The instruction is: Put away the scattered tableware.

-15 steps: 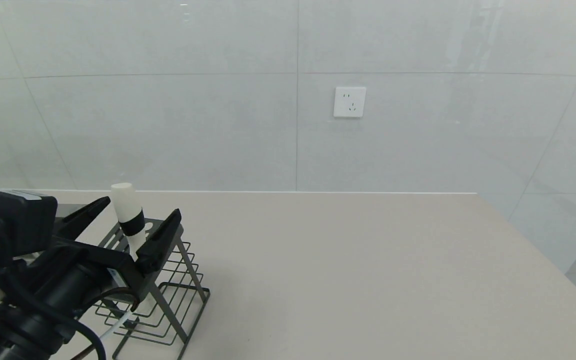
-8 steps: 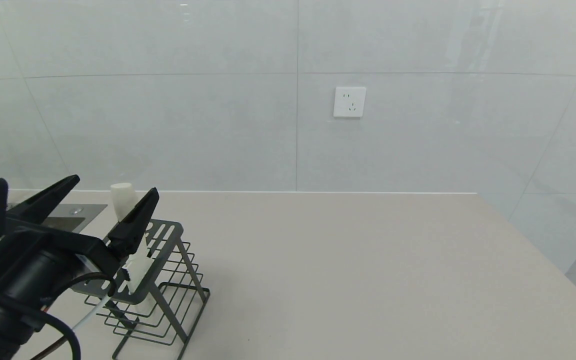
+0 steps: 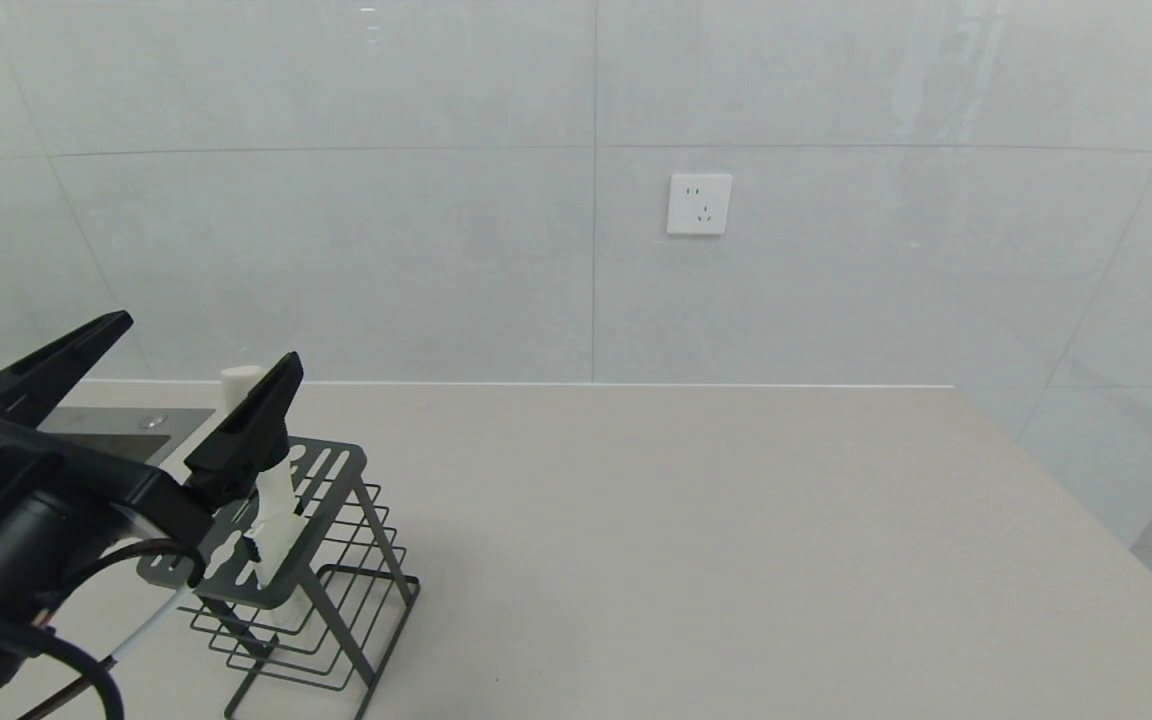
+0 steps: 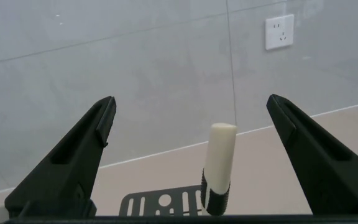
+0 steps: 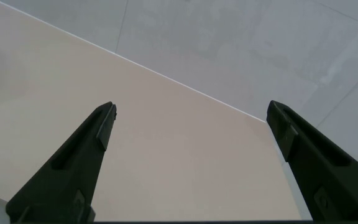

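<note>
Pale beige countertop point(image 3: 686, 520) runs under a grey tiled wall. At its left, the left gripper point(image 3: 208, 340) is spread wide near the white-handled utensil with a black band point(image 4: 219, 155), which stands in the dark wire rack point(image 3: 336, 470). It should pull away straight, without brushing the handle. The right gripper point(image 5: 190, 109) also gapes wide, over the counter.

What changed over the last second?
The left gripper, jaws open throughout, drew back from around the utensil, moving up and to the robot's left. Nothing was grasped or released. The utensil still stands in the rack; the rack and the socket stayed put.
</note>
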### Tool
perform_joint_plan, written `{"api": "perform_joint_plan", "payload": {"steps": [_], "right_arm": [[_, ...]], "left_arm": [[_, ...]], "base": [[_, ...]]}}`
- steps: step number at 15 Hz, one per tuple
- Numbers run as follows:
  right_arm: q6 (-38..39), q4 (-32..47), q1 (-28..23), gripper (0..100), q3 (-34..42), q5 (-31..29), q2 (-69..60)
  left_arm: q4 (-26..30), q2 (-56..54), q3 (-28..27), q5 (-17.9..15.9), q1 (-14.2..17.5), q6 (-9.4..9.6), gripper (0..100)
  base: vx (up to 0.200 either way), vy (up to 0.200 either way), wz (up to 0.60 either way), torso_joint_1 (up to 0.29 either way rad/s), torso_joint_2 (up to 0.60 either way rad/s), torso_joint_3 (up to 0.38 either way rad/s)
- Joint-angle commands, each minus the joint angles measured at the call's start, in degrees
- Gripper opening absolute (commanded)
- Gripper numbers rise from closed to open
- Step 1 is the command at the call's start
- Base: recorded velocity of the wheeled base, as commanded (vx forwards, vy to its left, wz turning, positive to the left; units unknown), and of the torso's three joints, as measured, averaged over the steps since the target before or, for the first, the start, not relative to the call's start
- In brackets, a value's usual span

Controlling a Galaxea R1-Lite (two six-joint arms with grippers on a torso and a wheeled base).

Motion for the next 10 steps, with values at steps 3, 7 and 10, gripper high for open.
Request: {"api": "perform_joint_plan", "payload": {"steps": [3,7,10], "right_arm": [[0.0,0.0,0.0,100,0.0,0.0,0.0],[0.0,0.0,0.0,100,0.0,0.0,0.0],[0.0,0.0,0.0,100,0.0,0.0,0.0]], "left_arm": [[0.1,-3.7,4.0,-0.1,0.1,0.06,100],[4.4,-3.1,3.6,-2.3,0.2,-0.03,0],[4.0,-3.6,3.3,-2.4,0.2,0.06,0]], "base": [[0.000,0.000,0.00,0.000,0.00,0.000],[0.000,0.000,0.00,0.000,0.00,0.000],[0.000,0.000,0.00,0.000,0.00,0.000]]}}
